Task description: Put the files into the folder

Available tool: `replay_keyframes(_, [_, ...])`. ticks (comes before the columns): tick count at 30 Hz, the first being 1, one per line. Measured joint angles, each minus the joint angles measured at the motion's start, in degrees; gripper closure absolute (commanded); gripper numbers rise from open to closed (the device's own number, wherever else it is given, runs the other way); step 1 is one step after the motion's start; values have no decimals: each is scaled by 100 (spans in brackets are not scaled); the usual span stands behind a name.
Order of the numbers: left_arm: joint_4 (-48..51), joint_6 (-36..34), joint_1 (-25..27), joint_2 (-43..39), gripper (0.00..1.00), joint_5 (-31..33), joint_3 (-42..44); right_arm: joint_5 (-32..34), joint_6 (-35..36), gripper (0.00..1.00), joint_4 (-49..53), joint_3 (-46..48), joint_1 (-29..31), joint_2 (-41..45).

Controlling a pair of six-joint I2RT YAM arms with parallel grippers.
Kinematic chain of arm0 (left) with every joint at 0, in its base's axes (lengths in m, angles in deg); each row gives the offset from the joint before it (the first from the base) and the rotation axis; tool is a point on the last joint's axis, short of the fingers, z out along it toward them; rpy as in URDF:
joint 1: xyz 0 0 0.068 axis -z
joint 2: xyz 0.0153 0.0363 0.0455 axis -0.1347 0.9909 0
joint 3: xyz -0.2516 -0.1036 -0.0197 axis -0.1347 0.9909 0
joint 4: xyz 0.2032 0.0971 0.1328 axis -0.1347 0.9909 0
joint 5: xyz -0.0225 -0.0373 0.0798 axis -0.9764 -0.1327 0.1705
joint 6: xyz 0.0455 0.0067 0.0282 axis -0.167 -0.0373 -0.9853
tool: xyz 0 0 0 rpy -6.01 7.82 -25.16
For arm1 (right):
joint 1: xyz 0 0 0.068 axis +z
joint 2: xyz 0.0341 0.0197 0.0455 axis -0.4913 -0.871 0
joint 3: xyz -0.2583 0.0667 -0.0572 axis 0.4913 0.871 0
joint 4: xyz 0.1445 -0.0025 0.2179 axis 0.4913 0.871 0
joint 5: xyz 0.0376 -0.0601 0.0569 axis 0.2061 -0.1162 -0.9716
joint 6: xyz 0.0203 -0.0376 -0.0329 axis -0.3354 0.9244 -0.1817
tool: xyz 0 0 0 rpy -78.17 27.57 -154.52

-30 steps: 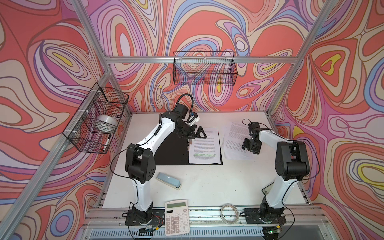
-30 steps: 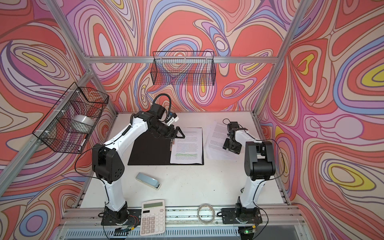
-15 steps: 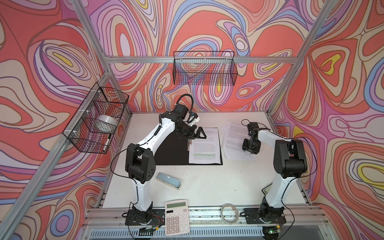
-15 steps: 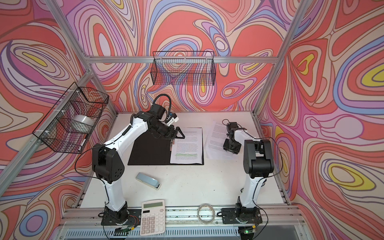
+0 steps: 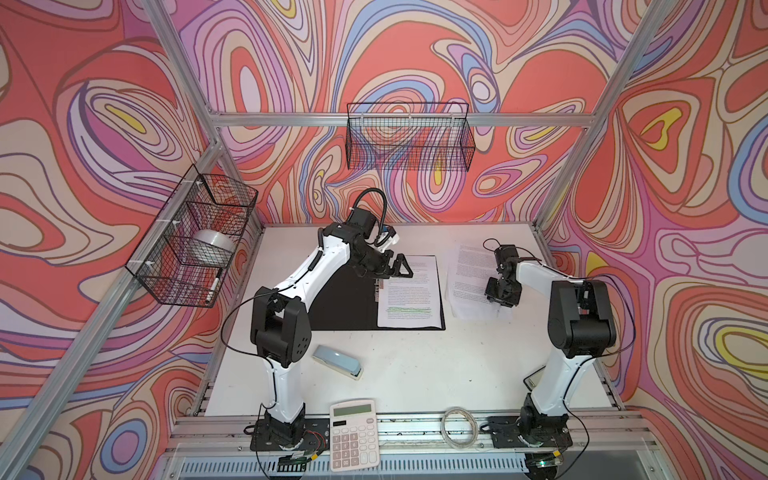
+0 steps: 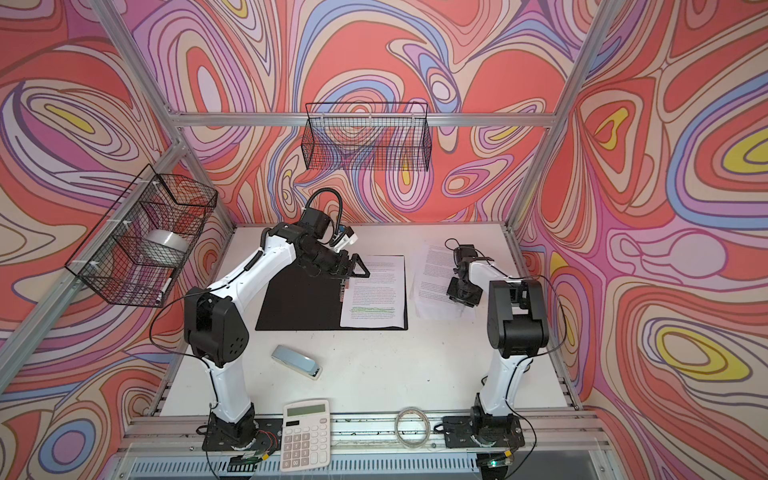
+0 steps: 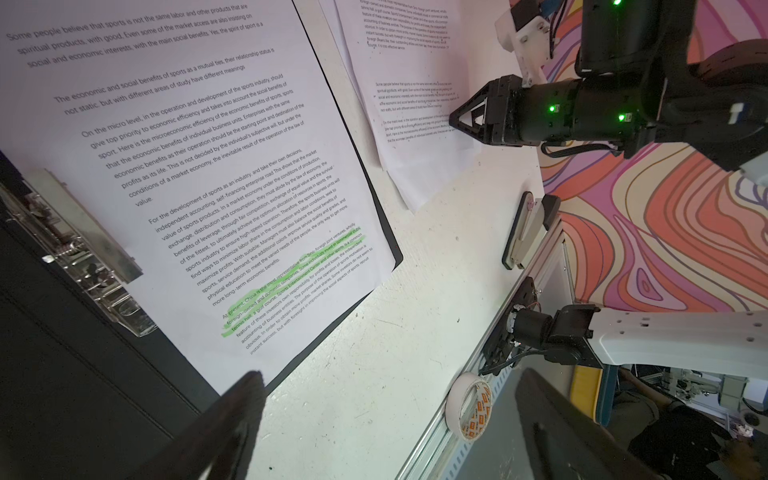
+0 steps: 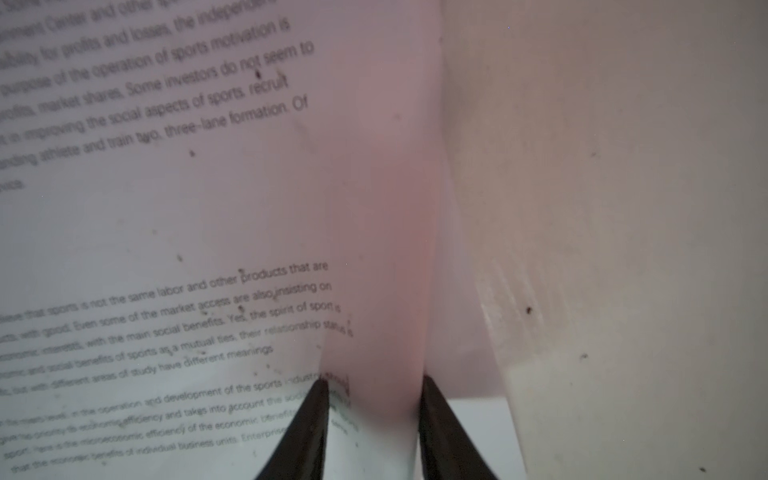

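- Flat open on scuffed white counter (image 5: 415, 365): thin folder (image 5: 345, 299), matte black inside, metal clip (image 7: 79, 249) at spine.
- On its right half: one printed sheet (image 5: 409, 291), some lines highlighted green.
- Beside it on counter: loose files (image 5: 467, 266), thin white sheets.
- Left pincer (image 5: 388, 274): spread wide over clip.
- Right pincer (image 8: 374, 399): black fingertips (image 8: 307, 424) straddling a buckled ridge of files; firm pinch or not, cannot tell.

Walls (image 5: 415, 62) on three sides: swirling print, red, pink, lilac, blue, yellow. Aluminium frame (image 5: 395, 119) at corners and along back. Black wire basket (image 5: 409, 137) on back wall, side basket (image 5: 191, 241) on left wall. White tabletop (image 5: 415, 365), scuffed. Light even.
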Motion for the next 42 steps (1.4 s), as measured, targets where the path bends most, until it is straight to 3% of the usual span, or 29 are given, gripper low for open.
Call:
replay_keyframes(22, [-24, 2, 0, -72, 5, -9, 61, -2, 11, 57, 103, 0, 0, 24])
replay_keyframes(37, [-42, 2, -2, -72, 5, -50, 61, 11, 15, 65, 214, 66, 0, 195])
replay_keyframes(42, [-39, 2, 0, -72, 5, -48, 61, 15, 28, 73, 295, 61, 0, 398])
